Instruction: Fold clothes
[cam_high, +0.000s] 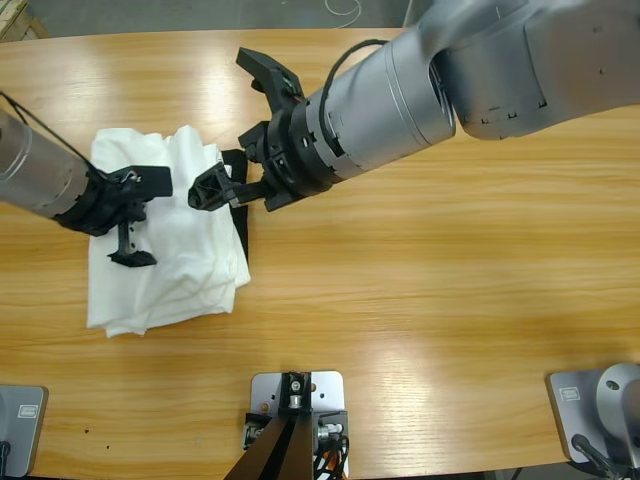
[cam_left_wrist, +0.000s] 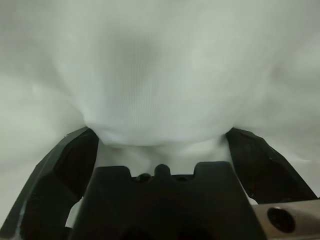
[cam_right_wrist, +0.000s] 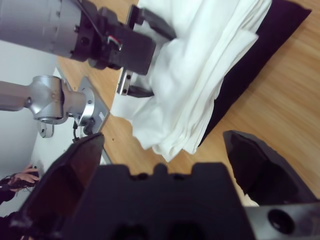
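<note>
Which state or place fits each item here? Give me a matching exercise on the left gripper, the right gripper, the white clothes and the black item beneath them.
Items:
1. left gripper
2. right gripper
3. white clothes
4. black item

Descriptions:
A. folded stack on the table
B. open, beside the stack's edge
C. pressed into white fabric
D. partly showing under the stack

Pairs: 1-C, 2-B, 3-A, 4-D

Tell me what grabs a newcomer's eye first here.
A folded white T-shirt lies at the table's left, with the left gripper pressed open into its cloth. The big silver right arm sweeps in from the top right, its gripper open at the shirt's right edge, over a black sheet.
</note>
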